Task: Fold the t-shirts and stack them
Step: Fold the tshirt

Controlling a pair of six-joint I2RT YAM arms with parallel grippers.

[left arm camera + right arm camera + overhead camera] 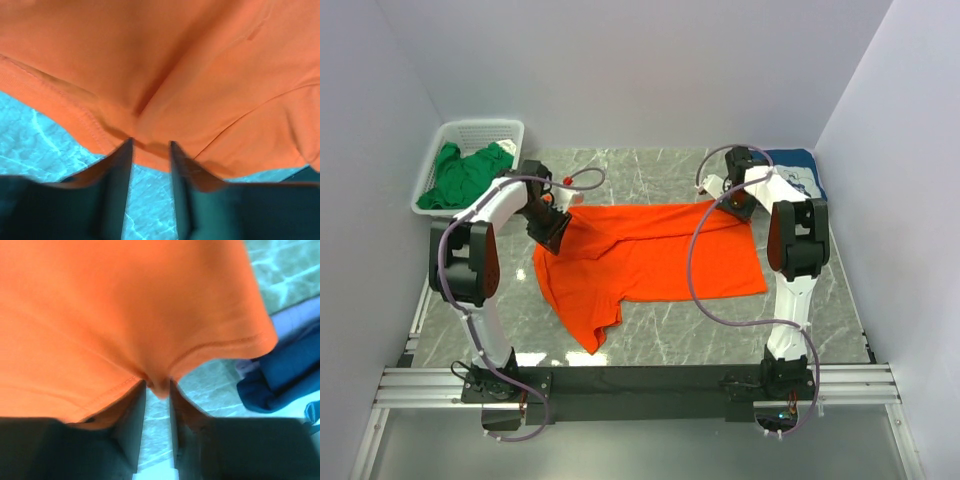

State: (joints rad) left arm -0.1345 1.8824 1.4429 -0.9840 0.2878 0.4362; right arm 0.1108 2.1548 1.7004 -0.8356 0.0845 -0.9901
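The orange t-shirt (pixel 650 262) lies partly spread on the marble table, its far edge lying between both grippers. My left gripper (pixel 552 228) is opening at the shirt's far left edge; in the left wrist view the cloth (pixel 165 75) bunches into the fingertips (pixel 176 150). My right gripper (pixel 735 200) is opening at the far right corner, and a pinch of the orange cloth (pixel 125 315) sits between the fingertips (pixel 175 390). The navy t-shirt (pixel 800 168) lies folded at the back right and also shows in the right wrist view (pixel 285 370). The green t-shirt (pixel 468 172) sits crumpled in the basket.
A white plastic lattice basket (pixel 480 132) stands at the back left against the wall. White walls close in the table on the left, back and right. The arms' bases and a metal rail (pixel 640 385) run along the near edge.
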